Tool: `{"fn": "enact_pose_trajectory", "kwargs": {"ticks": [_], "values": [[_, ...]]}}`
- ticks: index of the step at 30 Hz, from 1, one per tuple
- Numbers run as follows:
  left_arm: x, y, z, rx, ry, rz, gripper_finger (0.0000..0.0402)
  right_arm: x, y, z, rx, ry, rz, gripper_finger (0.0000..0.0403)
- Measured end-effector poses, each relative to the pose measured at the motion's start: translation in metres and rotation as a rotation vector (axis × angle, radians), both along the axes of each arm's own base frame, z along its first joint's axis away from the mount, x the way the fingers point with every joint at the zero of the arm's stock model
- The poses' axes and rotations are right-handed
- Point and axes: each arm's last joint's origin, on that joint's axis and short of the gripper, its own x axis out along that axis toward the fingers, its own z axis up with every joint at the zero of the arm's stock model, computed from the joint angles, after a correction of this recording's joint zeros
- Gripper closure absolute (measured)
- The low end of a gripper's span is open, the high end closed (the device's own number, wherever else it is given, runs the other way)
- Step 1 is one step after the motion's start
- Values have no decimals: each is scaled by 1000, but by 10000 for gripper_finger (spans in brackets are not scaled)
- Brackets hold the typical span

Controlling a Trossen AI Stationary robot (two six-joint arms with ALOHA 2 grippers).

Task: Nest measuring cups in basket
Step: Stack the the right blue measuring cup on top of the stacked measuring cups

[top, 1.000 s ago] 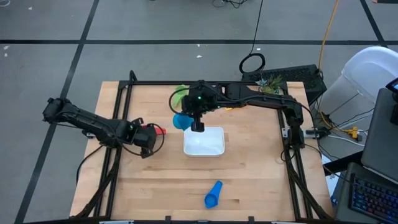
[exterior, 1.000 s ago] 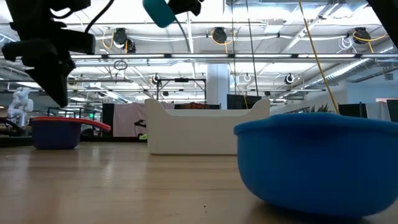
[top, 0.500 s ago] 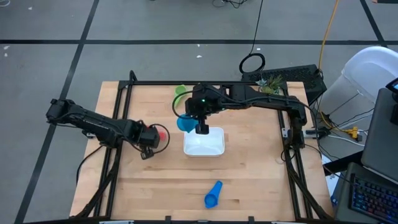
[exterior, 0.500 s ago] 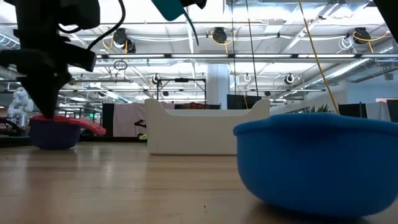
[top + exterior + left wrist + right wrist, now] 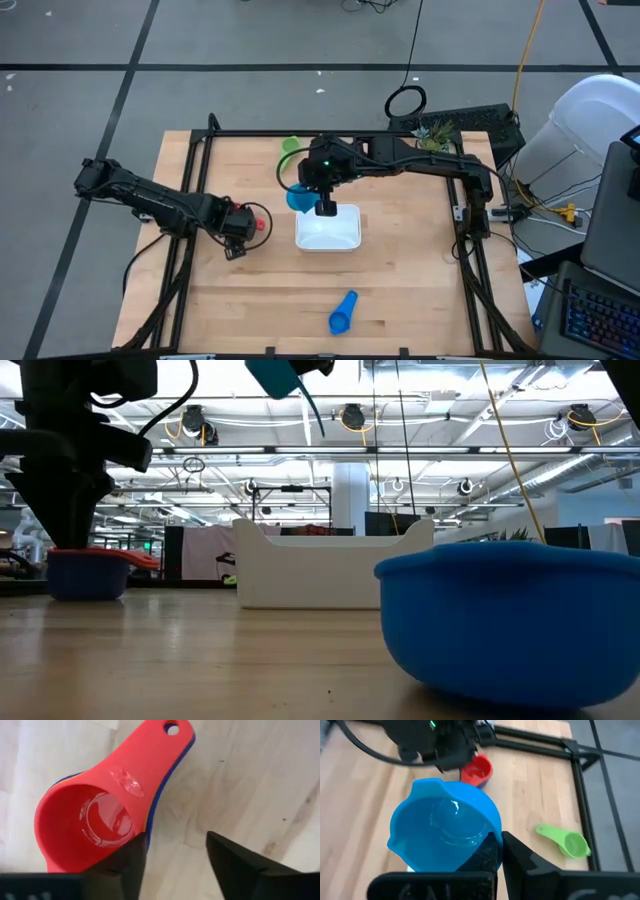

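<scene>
My right gripper (image 5: 325,207) is shut on a light blue measuring cup (image 5: 445,827) and holds it in the air over the far left corner of the white basket (image 5: 328,230). My left gripper (image 5: 175,837) stands open at the table's left, just beside an orange-red cup (image 5: 95,820). That cup sits nested in a dark blue cup (image 5: 88,575). A green cup (image 5: 290,147) lies on the table near the far edge. Another blue cup (image 5: 343,313) lies on its side near the front edge. My right gripper has the light blue cup at the side of its rim (image 5: 492,837), next to the fingers; the fingers themselves hide the exact part. The cup is lifted clear, its mouth up, a little tilted. My left gripper has one finger (image 5: 132,857) close against the orange-red cup's rim; whether it touches, I cannot tell.
A small green plant (image 5: 435,130) stands at the table's far right corner. A black frame (image 5: 300,133) runs along the far edge and both sides. Bare wood lies between the basket and the front blue cup.
My left gripper has come down and a little toward the near edge at the orange-red cup, which now sits level in the dark blue cup. My right gripper has carried the light blue cup a short way toward the basket, still lifted.
</scene>
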Motion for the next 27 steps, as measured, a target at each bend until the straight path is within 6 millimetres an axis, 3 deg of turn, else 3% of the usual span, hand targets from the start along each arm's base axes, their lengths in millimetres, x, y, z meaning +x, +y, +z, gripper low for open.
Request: {"fn": "enact_pose_trajectory", "kwargs": {"ticks": [4, 8, 14, 22, 27], "values": [[0, 1, 0, 20, -8, 31, 149, -3, -1, -2, -15, 38, -19, 403], [-2, 2, -4, 36, -1, 64, 139, -5, 1, -2, -10, 50, -20, 403], [-6, 4, -9, 82, 17, 88, 162, -18, 7, 13, -16, 22, -12, 403], [0, -2, 17, 89, 11, 14, 205, -40, 5, 36, -50, -29, -47, 403], [-1, 3, 18, 136, 22, 15, 214, -45, 4, 36, -49, -39, -55, 403]]}}
